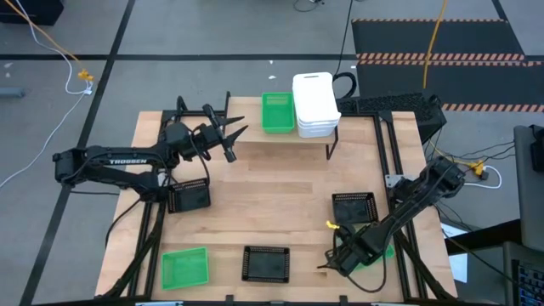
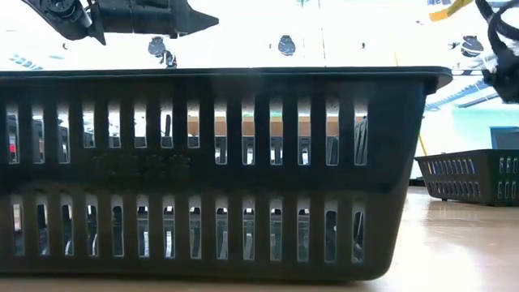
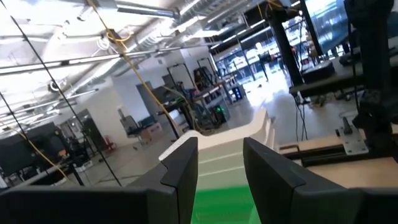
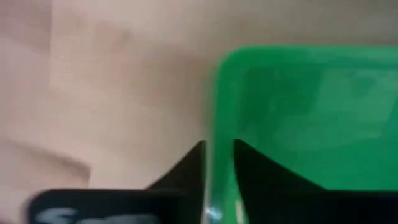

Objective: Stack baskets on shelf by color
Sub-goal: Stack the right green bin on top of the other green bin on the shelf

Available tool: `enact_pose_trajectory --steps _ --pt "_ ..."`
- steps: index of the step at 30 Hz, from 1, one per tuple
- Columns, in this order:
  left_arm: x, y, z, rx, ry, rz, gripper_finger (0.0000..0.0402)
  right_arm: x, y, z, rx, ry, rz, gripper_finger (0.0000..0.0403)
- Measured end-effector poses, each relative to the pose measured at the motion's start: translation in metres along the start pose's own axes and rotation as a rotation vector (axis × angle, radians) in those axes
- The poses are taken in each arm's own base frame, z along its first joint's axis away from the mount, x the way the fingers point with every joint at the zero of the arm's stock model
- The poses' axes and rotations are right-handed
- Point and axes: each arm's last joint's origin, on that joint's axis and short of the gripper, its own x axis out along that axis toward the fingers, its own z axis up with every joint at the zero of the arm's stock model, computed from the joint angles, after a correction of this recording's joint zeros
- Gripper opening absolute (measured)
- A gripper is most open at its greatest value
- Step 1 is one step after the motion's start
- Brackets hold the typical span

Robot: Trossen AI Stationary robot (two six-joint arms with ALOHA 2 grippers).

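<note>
On the shelf [image 1: 289,136] at the table's far side stand a green basket [image 1: 277,112] and a stack of white baskets [image 1: 315,104]. My left gripper [image 1: 234,140] hovers open just left of the shelf, pointing at it; its wrist view shows the green basket [image 3: 224,205] and the white baskets [image 3: 230,146] ahead. My right gripper [image 1: 340,259] points down at the near right, closing on another green basket [image 1: 381,252], which my arm mostly hides. That basket rests on the tabletop. My right gripper has the green basket's rim [image 4: 212,134] at a corner between its two fingers, one finger [image 4: 189,165] outside the wall and one inside. The fingers come from above, pointing down. The basket's bottom lies on the table.
Three black baskets stand on the table: one at the left [image 1: 189,197], one at the near middle [image 1: 266,263], which fills the low view [image 2: 211,170], and one right of centre [image 1: 353,207]. A third green basket [image 1: 184,267] sits at the near left. Bare wood lies mid-table.
</note>
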Motion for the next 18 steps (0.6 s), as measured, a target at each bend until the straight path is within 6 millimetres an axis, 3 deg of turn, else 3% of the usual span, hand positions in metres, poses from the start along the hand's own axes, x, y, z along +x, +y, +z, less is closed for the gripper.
enact_pose_trajectory --steps 2,4,7,11,14,18 --pt "0.0 0.0 0.001 -0.002 -0.006 0.004 0.0131 -0.002 0.007 -0.004 -0.043 0.041 0.074 0.0019" --pt "0.0 0.001 0.002 -0.014 -0.016 0.009 0.0131 -0.014 0.017 -0.009 -0.067 0.066 0.174 0.0014" --pt "0.0 0.001 0.002 -0.021 -0.022 0.012 0.0131 -0.045 0.037 -0.015 -0.114 0.075 0.34 0.0005" --pt "0.0 0.0 0.001 -0.023 -0.007 0.004 0.0131 -0.101 0.054 -0.008 -0.23 -0.065 0.524 0.0001" --pt "0.0 -0.001 -0.003 -0.018 0.035 -0.016 0.0131 -0.141 0.059 0.015 -0.41 -0.236 0.563 0.0001" --pt "0.0 -0.002 -0.005 -0.013 0.068 -0.008 0.0131 -0.189 0.063 0.063 -0.703 -0.482 0.568 0.0001"
